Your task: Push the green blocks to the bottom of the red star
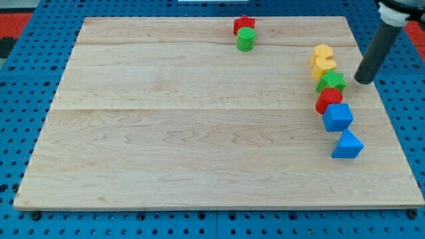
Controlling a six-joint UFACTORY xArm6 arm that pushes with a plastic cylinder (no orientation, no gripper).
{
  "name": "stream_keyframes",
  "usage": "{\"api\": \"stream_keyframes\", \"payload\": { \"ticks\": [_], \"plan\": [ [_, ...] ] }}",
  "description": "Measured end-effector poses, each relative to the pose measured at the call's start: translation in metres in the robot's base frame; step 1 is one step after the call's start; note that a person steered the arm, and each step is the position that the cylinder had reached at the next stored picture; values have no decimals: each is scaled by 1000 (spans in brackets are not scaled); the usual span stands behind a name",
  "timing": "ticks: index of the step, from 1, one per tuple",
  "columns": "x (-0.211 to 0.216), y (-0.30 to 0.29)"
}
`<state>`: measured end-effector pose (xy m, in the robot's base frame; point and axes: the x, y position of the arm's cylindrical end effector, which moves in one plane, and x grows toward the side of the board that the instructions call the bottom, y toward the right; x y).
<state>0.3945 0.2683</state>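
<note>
My tool is a plain dark rod with nothing on it that could open, close or grip, and my tip (362, 81) rests on the desk (186, 133) near the view's right edge, just to the right of the green star (331, 82) and apart from it by a narrow strip of wood. The rod's upper end meets a light grey collar near the top right corner of the view. The green star sits in a crooked column of blocks: two yellow blocks (323, 61) above it, close together, a hexagon above a heart, then a red block (328, 100) touching it from below, then a blue cube (338, 117), and last a blue wedge-like block (347, 145) lying a little apart at the bottom. Far off, at the view's top near the middle, the red star (244, 24) stands at the desk's far edge, with the green cylinder (246, 39) touching its bottom side and hiding its lower points. The green star is well apart from that pair.
</note>
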Motion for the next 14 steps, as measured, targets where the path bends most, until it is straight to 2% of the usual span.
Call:
{"api": "stream_keyframes", "payload": {
  "ticks": [1,3,4,7,8,11,12,14],
  "plan": [
    [16,-17],
    [-25,-41],
    [-28,-73],
    [43,-90],
    [56,-120],
    [-20,-197],
    [-39,-204],
    [-39,-182]
  ]
}}
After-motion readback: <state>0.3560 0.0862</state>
